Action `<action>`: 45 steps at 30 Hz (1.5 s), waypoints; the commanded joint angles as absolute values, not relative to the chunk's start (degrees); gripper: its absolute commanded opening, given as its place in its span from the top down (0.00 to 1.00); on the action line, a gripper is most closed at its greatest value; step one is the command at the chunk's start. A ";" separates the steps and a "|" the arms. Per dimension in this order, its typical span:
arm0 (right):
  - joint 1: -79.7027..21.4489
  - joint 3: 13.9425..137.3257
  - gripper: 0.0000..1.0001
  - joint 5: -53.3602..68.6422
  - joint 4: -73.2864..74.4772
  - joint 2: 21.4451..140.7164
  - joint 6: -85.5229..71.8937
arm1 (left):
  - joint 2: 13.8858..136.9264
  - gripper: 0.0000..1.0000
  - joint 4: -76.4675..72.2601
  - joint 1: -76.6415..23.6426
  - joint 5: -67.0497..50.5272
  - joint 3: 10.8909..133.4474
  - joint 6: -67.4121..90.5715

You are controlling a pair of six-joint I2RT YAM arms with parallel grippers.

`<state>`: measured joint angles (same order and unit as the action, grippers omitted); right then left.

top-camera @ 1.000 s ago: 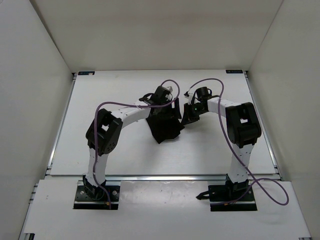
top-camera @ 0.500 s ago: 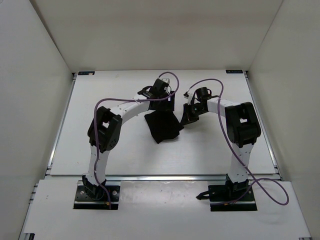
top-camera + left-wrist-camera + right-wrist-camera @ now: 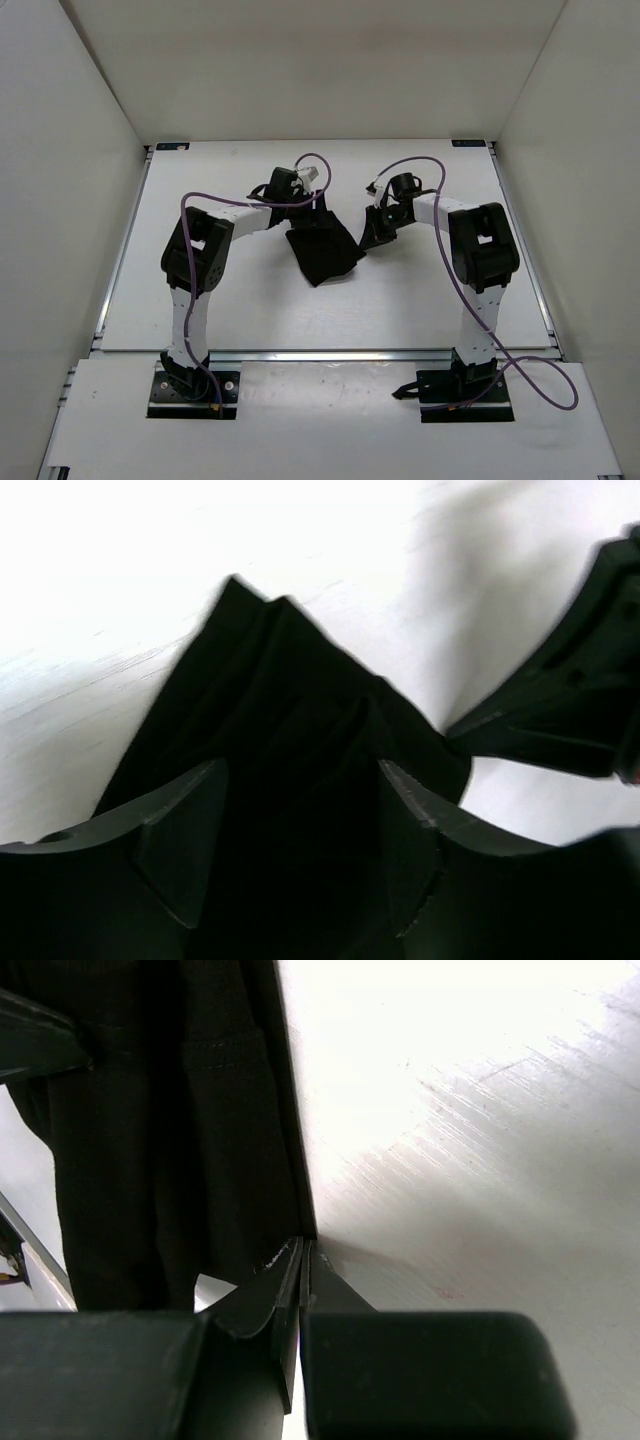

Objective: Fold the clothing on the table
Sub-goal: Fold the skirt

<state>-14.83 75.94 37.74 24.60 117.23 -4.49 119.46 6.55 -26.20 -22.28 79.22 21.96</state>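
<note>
Top external view shows the clothing as a compact dark wedge lying flat on the white surface, near its middle. Compared with a second ago it lies much as it did. The far part was already lying flat, and the garment's far edge is still partly covered by the left gripper.

Just beside the clothing's far-left corner is the left gripper, which is closing on the fabric. In the left wrist view its jaws stand apart and hold nothing, with the layered cloth visible beyond them. At the clothing's right edge, the right gripper has not shifted. In the right wrist view its jaws are pressed together and their tips meet right at the hem. Whether any cloth is caught there cannot be told.

My reading is that the left gripper is about to grasp the cloth. The stack already looks several layers deep, so what remains is probably one more fold or some smoothing.
</note>
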 commanded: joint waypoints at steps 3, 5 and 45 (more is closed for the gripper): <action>-15.29 77.96 1.00 36.56 24.96 118.74 -3.87 | 117.60 0.40 -1.58 -26.63 -31.64 78.05 22.14; -15.47 77.61 1.00 36.65 25.05 118.65 -4.04 | 118.12 0.57 -2.80 -26.54 -31.99 78.04 22.94; -19.51 75.33 1.00 36.21 21.88 118.74 -8.53 | 124.36 0.99 -9.23 -27.33 -22.59 84.20 33.75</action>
<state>-19.79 75.96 37.41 23.00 117.58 -8.43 124.53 -6.94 -26.50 -20.64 84.93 33.95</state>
